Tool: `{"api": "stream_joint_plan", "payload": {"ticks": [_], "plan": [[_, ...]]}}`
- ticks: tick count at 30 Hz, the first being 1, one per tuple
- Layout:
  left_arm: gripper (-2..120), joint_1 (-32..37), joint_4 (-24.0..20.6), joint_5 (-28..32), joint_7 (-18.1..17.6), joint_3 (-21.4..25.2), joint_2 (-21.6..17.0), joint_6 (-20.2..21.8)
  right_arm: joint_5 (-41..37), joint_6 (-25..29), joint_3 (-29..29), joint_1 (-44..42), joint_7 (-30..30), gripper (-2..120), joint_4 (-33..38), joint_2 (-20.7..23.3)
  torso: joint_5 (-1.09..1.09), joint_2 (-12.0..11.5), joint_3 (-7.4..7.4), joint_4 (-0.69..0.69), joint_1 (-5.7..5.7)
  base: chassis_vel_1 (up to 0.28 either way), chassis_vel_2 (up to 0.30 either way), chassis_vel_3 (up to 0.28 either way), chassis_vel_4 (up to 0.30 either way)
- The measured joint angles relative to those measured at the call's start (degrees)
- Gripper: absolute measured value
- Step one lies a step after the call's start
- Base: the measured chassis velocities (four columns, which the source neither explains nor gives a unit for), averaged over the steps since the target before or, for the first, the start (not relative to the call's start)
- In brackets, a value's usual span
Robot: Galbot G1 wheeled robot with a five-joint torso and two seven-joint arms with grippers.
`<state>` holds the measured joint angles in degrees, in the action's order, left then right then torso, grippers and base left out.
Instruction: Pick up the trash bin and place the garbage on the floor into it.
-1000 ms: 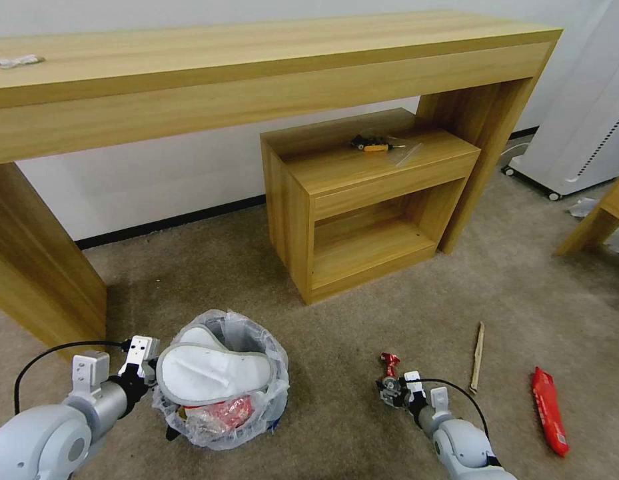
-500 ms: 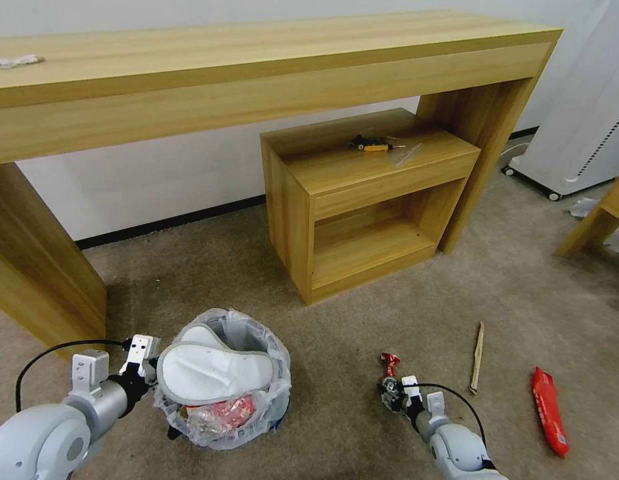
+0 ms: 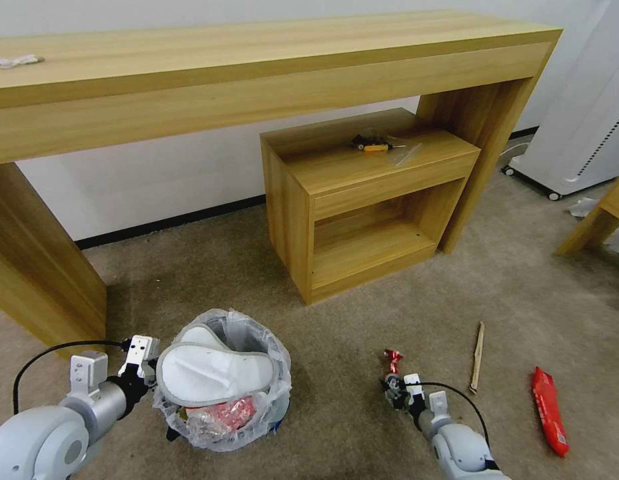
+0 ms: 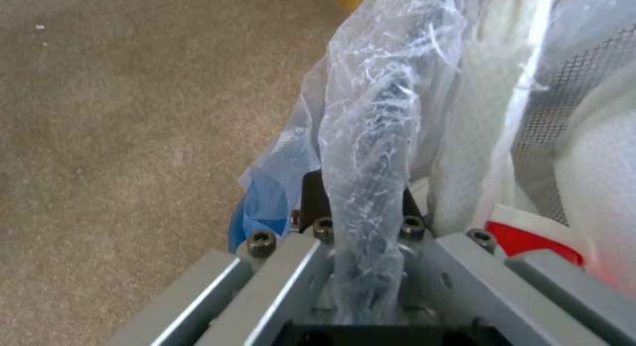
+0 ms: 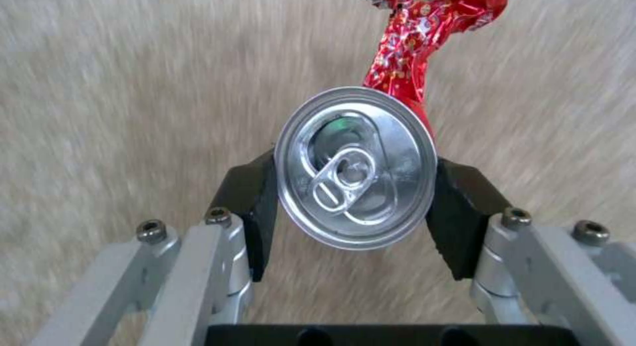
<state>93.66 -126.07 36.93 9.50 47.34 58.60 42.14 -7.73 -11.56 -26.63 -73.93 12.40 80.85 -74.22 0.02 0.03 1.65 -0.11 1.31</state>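
The trash bin (image 3: 222, 400), lined with a crinkly plastic bag (image 4: 377, 112), stands on the beige floor (image 3: 362, 320) at the lower left. A white slipper (image 3: 212, 373) lies across its top above red litter (image 3: 219, 412). My left gripper (image 3: 148, 373) (image 4: 361, 202) is shut on the bin's rim through the bag. My right gripper (image 3: 394, 392) (image 5: 355, 187) is shut on the crushed red can (image 3: 391, 361), its pads against the silver top (image 5: 355, 167). A wooden stick (image 3: 479, 357) and a red wrapper (image 3: 548, 410) lie to the right.
A long wooden table (image 3: 256, 60) spans the back, its left leg (image 3: 36, 267) close to the bin. Under it stands a small wooden cabinet (image 3: 362, 200) with a black-and-yellow tool (image 3: 372, 143) on top. A white wheeled unit (image 3: 582, 120) and another wooden leg (image 3: 596, 223) stand at the right.
My right gripper has shifted slightly with the red can, whose red end sits a little higher. The left gripper and the bin have stayed put.
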Motion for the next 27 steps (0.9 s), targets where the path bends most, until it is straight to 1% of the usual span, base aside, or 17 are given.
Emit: {"api": "stream_joint_plan", "payload": {"ticks": [1,4,6,9,10,13,14,15,17,18,19,20,21,22,24,25,27], "plan": [[0,0.0,0.0,0.0,0.0,0.0,0.0,0.0,0.0,0.0,0.0,0.0,0.0,46,0.0,0.0,0.0,0.0,0.0,0.0,0.0,0.0,0.0,0.0,0.0],[0,0.3,-0.25,0.12,-0.97,0.0,0.01,0.0,1.34,1.4,-0.03,-0.47,0.8,46,5.34,2.11,0.0,0.0,0.0,0.0,0.0,0.0,0.0,0.0,0.0],[0,0.36,-0.25,0.12,-1.08,-0.01,0.02,0.0,1.66,1.61,0.11,-0.47,1.2,46,6.99,2.78,0.0,0.0,0.0,0.0,0.0,0.0,0.0,0.0,0.0],[0,0.44,-0.19,0.13,-1.43,-0.17,0.1,0.0,0.59,0.94,2.31,0.57,2.68,46,16.53,8.66,0.01,0.0,0.0,0.0,0.0,0.0,0.0,0.0,0.0],[0,0.44,-0.19,0.13,-1.43,-0.17,0.1,0.0,0.59,0.94,2.31,0.57,2.68,46,16.53,8.66,0.01,0.0,0.0,0.0,0.0,0.0,0.0,0.0,0.0],[0,0.34,0.18,0.07,-1.83,-0.43,0.24,0.0,-3.9,-2.51,6.96,4.16,3.38,46,26.46,16.0,-0.01,0.0,0.0,0.0,0.0,0.0,0.0,0.0,0.0],[0,0.34,0.18,0.07,-1.83,-0.43,0.24,0.0,-3.9,-2.51,6.96,4.16,3.38,46,26.46,16.0,-0.01,0.0,0.0,0.0,0.0,0.0,0.0,0.0,0.0],[0,0.29,0.28,0.02,-1.87,-0.51,0.32,0.0,-5.32,-3.71,8.59,5.48,3.29,46,28.61,17.32,-0.01,0.0,0.0,0.0,0.0,0.0,0.0,0.0,0.0],[0,0.02,0.57,-0.09,-2.04,-0.79,0.53,0.0,-10.56,-6.98,14.24,9.82,1.9,46,34.71,20.26,-0.01,0.0,0.0,0.02,0.0,0.0,0.0,0.0,0.0],[0,0.02,0.57,-0.09,-2.04,-0.79,0.53,0.0,-10.56,-6.98,14.24,9.82,1.9,46,34.71,20.26,-0.01,0.0,0.0,0.02,0.0,0.0,0.0,0.0,0.0],[0,-0.33,0.8,-0.09,-2.24,-1.12,0.52,0.0,-13.61,-9.42,17.12,11.92,1.19,46,37.84,21.33,-0.01,0.0,0.0,0.04,0.0,0.0,0.0,0.0,0.0],[0,-0.62,1.01,-0.06,-2.33,-1.37,0.42,0.0,-14.88,-10.52,18.48,12.72,0.76,46,39.29,21.78,-0.01,0.0,0.0,0.04,0.0,0.0,0.0,0.0,0.0],[0,-1.44,1.58,0.11,-2.46,-2.0,-0.01,0.0,-17.63,-12.35,21.8,13.98,-0.47,46,42.36,22.71,-0.02,0.0,0.0,0.01,0.0,0.0,0.0,0.0,0.0],[0,-1.44,1.58,0.11,-2.46,-2.0,-0.01,0.0,-17.63,-12.35,21.8,13.98,-0.47,46,42.36,22.71,-0.02,0.0,0.0,0.01,0.0,0.0,0.0,0.0,0.0],[0,-2.0,2.23,0.31,-2.53,-2.37,-0.39,0.0,-20.97,-15.17,28.75,16.3,-1.89,46,45.89,23.83,-0.01,0.0,0.0,-0.01,0.0,0.0,0.0,0.0,0.0],[0,-2.0,2.23,0.31,-2.53,-2.37,-0.39,0.0,-20.97,-15.17,28.75,16.3,-1.89,46,45.89,23.83,-0.01,0.0,0.0,-0.01,0.0,0.0,0.0,0.0,0.0],[0,-1.97,2.4,0.31,-2.52,-2.26,-0.38,0.0,-21.93,-15.98,33.2,17.39,-2.59,46,46.62,24.1,-0.02,0.0,0.0,0.0,0.0,0.0,0.0,0.0,0.0]]}}
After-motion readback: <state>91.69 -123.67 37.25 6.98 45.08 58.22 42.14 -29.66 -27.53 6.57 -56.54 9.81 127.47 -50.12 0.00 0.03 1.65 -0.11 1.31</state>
